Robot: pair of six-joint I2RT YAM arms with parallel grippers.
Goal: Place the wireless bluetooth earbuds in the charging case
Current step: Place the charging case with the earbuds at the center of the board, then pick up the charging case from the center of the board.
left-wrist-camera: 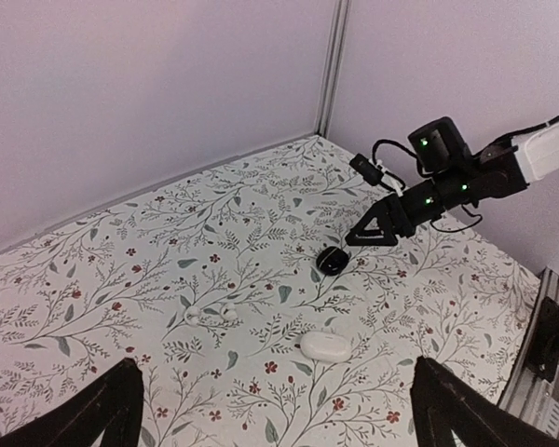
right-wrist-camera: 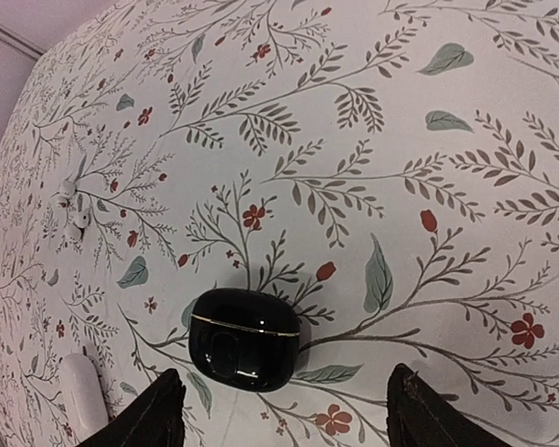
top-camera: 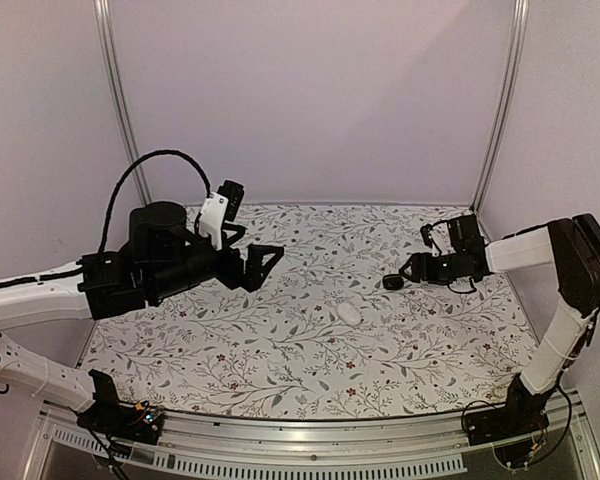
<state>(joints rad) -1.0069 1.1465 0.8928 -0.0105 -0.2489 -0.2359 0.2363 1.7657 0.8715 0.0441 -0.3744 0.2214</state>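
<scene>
**Black charging case** (right-wrist-camera: 245, 349): lid shut, on the bench (top-camera: 280, 370) right of its middle.
**Right gripper** (right-wrist-camera: 284, 391): spread, flanking the case without touching it (placing looks done).
**Left gripper** (left-wrist-camera: 279, 400): spread, holding nothing.
**Earbuds** (left-wrist-camera: 228, 311): small white pair toward the bench's middle, near a white case (left-wrist-camera: 323, 345).
**Next:** probably open the lid, then fetch an earbud.

Bare bench (top-camera: 280, 350) lies open all round the closed black case (right-wrist-camera: 245, 337), which sits just ahead of my spread right jaws and touches neither finger. The white case (right-wrist-camera: 82, 396) lies near it on the left, with a clear lane between them. The two white earbuds (left-wrist-camera: 228, 311) lie farther left, well apart from both cases. My left arm (top-camera: 170, 262) hangs above the bench's left side. Walls and a corner post (left-wrist-camera: 331, 65) close off the far edge.
</scene>
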